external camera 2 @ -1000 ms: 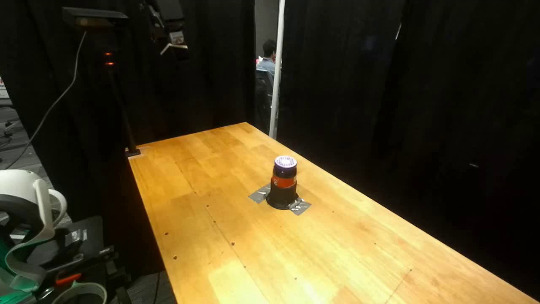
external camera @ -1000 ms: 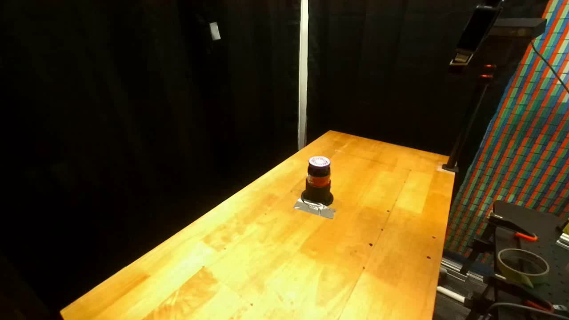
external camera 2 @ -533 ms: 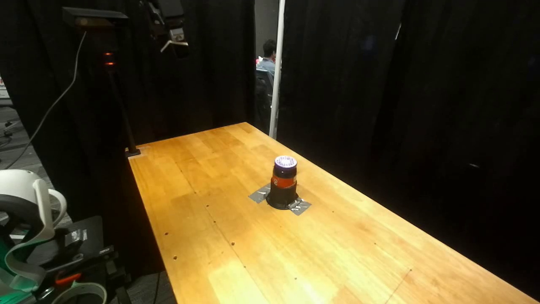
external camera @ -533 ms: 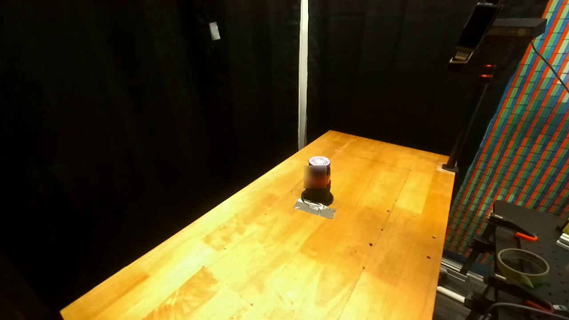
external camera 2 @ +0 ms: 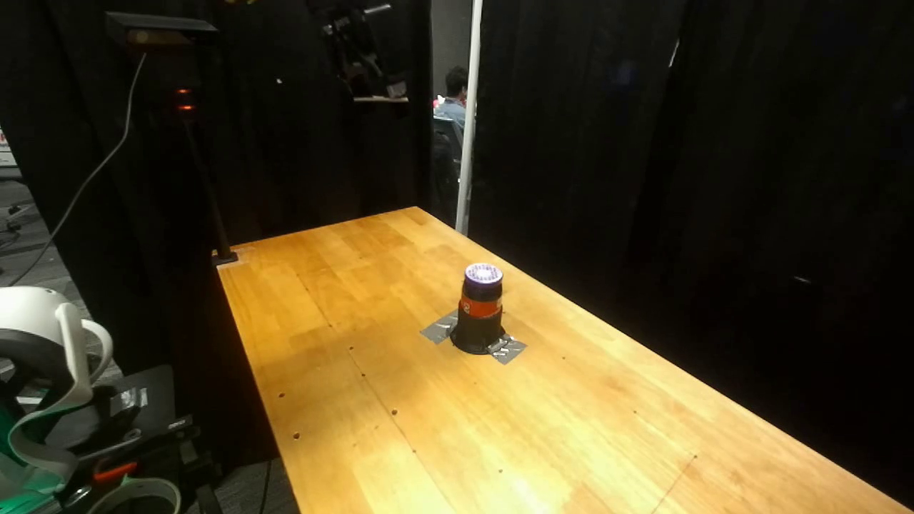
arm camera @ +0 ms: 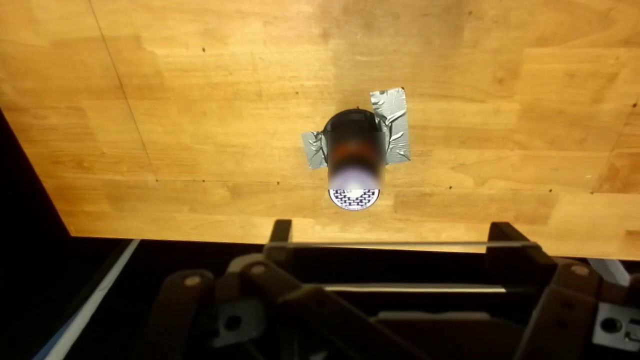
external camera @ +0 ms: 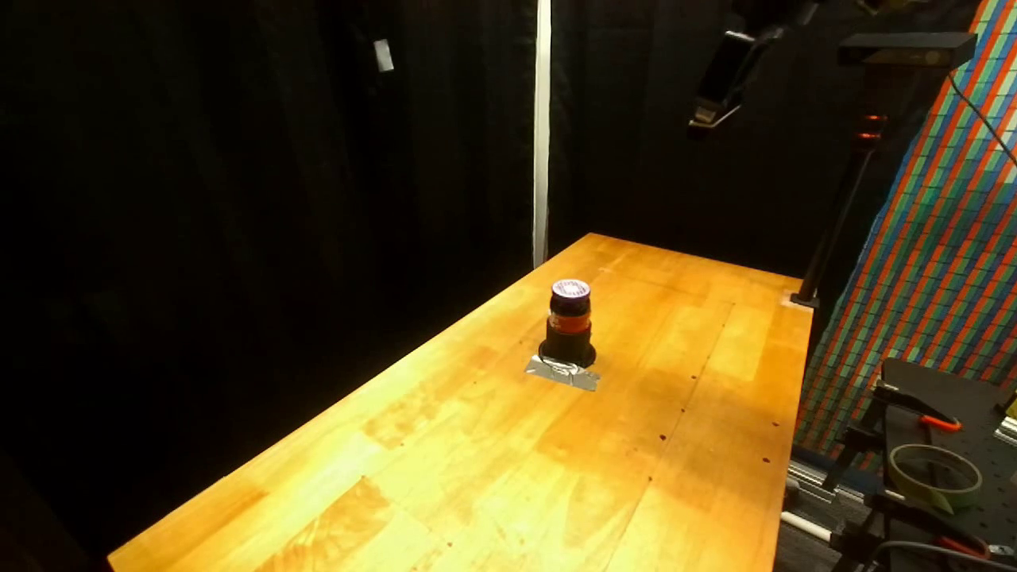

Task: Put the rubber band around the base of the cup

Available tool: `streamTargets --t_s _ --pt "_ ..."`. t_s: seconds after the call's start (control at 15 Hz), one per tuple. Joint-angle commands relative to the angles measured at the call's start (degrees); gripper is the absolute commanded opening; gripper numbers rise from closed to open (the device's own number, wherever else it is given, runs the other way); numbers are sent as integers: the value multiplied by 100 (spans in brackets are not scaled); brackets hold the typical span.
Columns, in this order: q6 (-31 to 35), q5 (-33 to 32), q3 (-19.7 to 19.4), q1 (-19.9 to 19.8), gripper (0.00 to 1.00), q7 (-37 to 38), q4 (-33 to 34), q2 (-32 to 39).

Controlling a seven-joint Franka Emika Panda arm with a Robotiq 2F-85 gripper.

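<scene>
The cup (external camera: 570, 322) stands upright on the wooden table, dark with an orange-red band and a pale patterned top; it shows in both exterior views (external camera 2: 480, 307). In the wrist view the cup (arm camera: 353, 199) is partly blurred, beyond the fingertips. My gripper (arm camera: 390, 229) is open, its fingers wide apart. A pale rubber band (arm camera: 387, 244) is stretched around the outside of the two fingers. In both exterior views the gripper (external camera: 715, 115) (external camera 2: 380, 93) hangs high above the table's far end, well apart from the cup, with the band (external camera 2: 380, 99) showing as a thin light line.
Silver tape (external camera: 562, 373) (arm camera: 395, 127) holds the cup's dark base to the table (external camera 2: 571, 428). A stand with a camera (external camera: 914, 52) is fixed at a table corner. A side cart (external camera: 953, 429) holds a tape roll (external camera: 936, 477). Black curtains surround the table.
The gripper has swung sideways above the table's far end, away from the camera stand, with the rubber band still stretched around its fingers. The cup has not moved.
</scene>
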Motion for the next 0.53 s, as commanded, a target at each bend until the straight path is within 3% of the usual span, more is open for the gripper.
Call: streamTargets --t_s 0.0,0.47 --pt "43 99 -115 87 100 -10 1254 1482" --pt "-287 63 -479 354 100 29 3271 4100"
